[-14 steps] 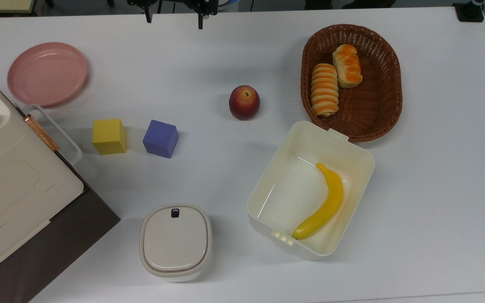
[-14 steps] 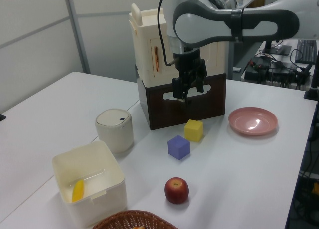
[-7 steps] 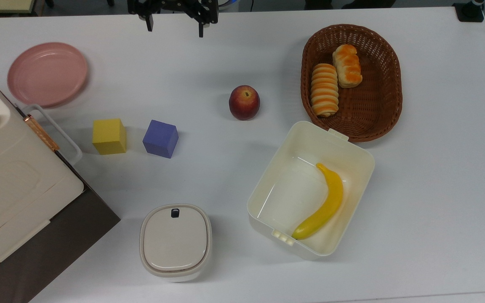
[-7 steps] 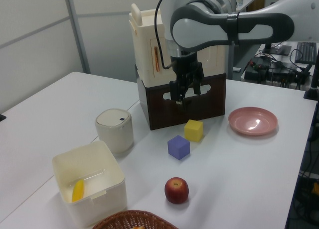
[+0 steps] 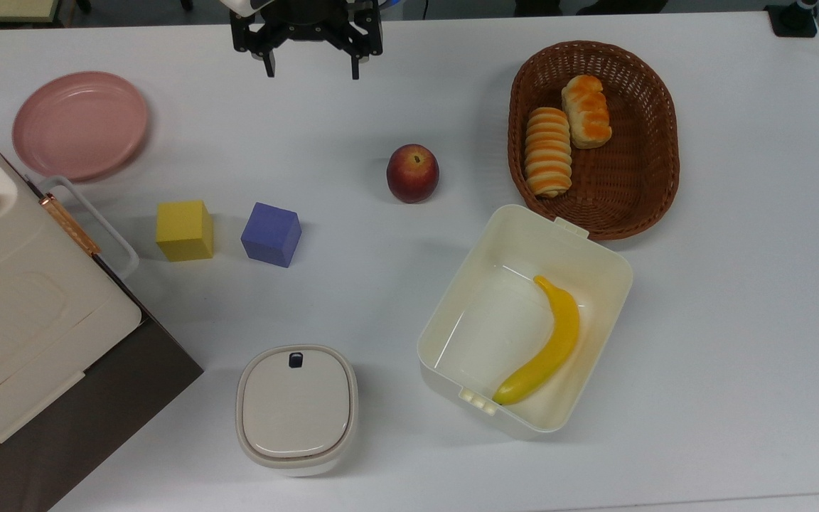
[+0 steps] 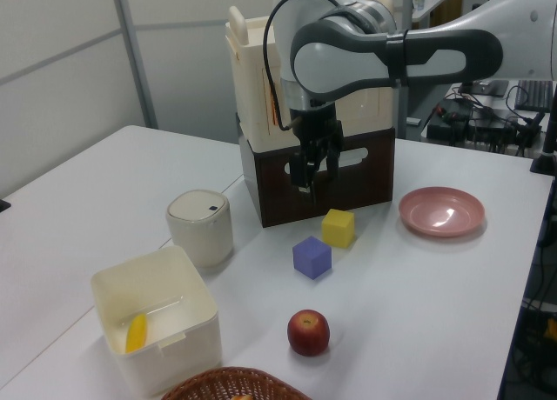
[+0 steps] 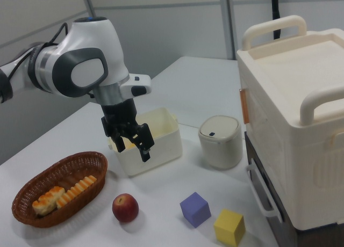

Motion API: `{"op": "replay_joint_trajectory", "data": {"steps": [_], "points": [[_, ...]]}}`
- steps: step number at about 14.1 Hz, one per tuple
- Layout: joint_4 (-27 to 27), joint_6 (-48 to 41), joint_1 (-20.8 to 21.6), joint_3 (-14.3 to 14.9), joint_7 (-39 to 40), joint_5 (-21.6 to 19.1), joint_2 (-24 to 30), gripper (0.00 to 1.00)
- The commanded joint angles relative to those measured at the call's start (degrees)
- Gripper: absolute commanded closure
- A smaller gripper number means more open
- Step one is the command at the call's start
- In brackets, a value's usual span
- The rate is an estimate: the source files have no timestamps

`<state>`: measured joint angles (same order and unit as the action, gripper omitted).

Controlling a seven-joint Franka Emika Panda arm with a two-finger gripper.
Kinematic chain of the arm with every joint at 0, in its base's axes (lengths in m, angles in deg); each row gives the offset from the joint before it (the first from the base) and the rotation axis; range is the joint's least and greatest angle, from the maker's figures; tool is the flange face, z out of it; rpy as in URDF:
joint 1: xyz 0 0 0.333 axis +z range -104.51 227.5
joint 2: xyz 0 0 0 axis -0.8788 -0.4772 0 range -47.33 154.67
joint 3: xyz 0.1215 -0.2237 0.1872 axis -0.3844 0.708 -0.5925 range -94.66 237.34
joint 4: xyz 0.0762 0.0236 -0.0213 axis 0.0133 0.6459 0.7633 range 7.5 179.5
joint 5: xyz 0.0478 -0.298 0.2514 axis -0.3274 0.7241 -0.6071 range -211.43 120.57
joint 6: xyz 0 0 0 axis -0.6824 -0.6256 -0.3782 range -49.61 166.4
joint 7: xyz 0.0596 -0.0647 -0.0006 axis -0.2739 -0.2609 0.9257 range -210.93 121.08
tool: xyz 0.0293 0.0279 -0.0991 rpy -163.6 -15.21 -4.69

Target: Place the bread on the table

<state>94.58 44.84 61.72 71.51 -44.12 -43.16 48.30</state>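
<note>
- Bread (image 5: 586,112) lies in the brown basket (image 5: 658,178), touching the striped roll (image 5: 547,151) beside it.
- Above the table (image 5: 736,320), near the top view's upper edge, the gripper (image 5: 310,71) hangs with fingers spread, holding nothing.
- An apple (image 5: 413,173) sits between gripper and basket.
- Below the basket, a banana (image 5: 544,345) rests in a cream box (image 5: 594,249).
</note>
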Motion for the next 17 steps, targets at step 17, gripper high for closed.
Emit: {"op": "replay_joint_trajectory", "data": {"steps": [17], "points": [[5.43, 0.85, 19.72, -3.25, -10.03, -6.65, -4.11, 0.00]]}}
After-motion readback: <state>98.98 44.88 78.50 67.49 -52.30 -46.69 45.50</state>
